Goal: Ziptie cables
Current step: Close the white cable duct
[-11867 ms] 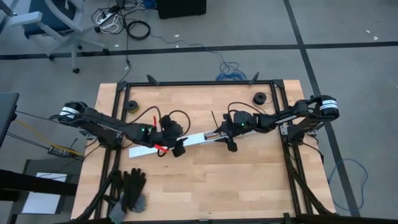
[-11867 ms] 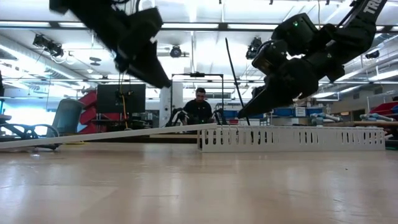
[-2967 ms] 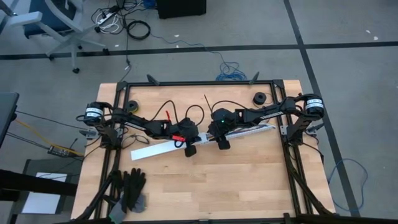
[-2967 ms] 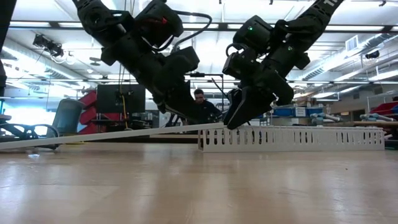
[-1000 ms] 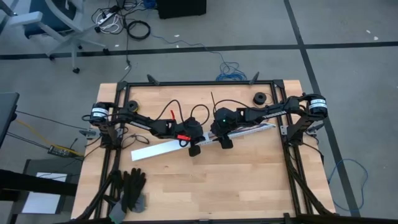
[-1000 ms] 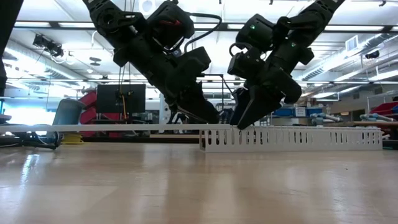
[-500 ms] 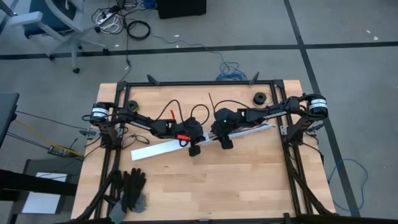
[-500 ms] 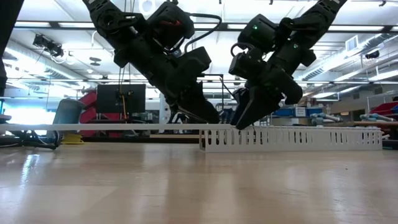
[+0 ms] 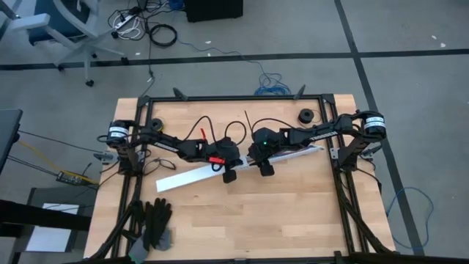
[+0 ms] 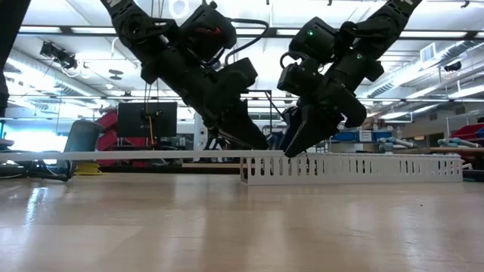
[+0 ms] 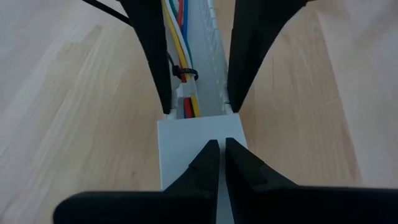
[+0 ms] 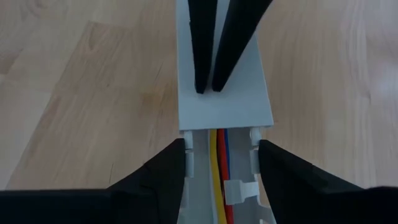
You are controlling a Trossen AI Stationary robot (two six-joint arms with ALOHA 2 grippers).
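— What's around them?

— A pale wooden table [image 9: 242, 213] on grey floor; black gloves [image 9: 152, 222] at its near left corner.

— And the cables [image 12: 220, 160]?

— Inside the white slotted channel [image 10: 355, 168]. The right gripper [image 12: 219, 155] has its fingers [image 12: 163, 177] straddling the channel's walls, cables between them. The left gripper [image 11: 217, 158], fingers [image 11: 205, 163] pressed together, rests on the flat white cover [image 11: 196, 146].

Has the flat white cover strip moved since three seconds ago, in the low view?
Yes. The flat white cover strip was tilted then, its far end low; now it lies level with the top of the slotted channel.
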